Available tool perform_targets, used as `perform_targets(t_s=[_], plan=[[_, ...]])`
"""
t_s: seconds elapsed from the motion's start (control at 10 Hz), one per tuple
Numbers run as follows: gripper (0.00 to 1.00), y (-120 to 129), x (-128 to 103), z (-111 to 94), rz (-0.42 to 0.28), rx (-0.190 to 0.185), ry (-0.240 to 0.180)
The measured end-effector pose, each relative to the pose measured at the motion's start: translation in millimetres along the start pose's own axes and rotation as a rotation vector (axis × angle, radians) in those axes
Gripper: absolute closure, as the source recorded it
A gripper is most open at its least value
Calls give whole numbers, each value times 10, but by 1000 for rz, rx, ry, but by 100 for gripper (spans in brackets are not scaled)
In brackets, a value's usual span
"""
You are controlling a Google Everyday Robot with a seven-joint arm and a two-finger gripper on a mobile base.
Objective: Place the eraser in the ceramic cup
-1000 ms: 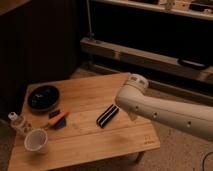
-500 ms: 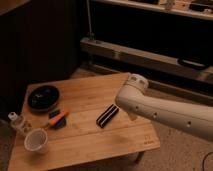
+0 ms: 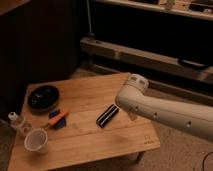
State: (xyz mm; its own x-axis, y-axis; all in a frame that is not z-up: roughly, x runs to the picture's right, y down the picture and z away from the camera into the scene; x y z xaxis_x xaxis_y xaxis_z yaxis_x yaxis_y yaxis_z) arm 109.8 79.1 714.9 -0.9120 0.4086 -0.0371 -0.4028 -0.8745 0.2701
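No change: hand (image 3: 132,114) high above the table

The elongated black rectangular eraser (image 3: 107,115) with pale lengthwise stripes lies flat near the middle of the wooden bench (image 3: 90,95), angled diagonally. The small round white ceramic cup (image 3: 36,140) stands upright near the front-left corner, mouth open, well apart from the eraser. The pincer is out of sight.

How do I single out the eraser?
On the wooden table, look right of centre, beside the white arm, whose pincer is hidden. The eraser is the long black block with pale stripes, unlike the smaller blue-and-orange item.
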Motion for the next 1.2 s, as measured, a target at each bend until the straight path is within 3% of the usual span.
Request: perform_targets(t_s=[1.2], plan=[[20, 58, -16, -12, -27, -29, 13]])
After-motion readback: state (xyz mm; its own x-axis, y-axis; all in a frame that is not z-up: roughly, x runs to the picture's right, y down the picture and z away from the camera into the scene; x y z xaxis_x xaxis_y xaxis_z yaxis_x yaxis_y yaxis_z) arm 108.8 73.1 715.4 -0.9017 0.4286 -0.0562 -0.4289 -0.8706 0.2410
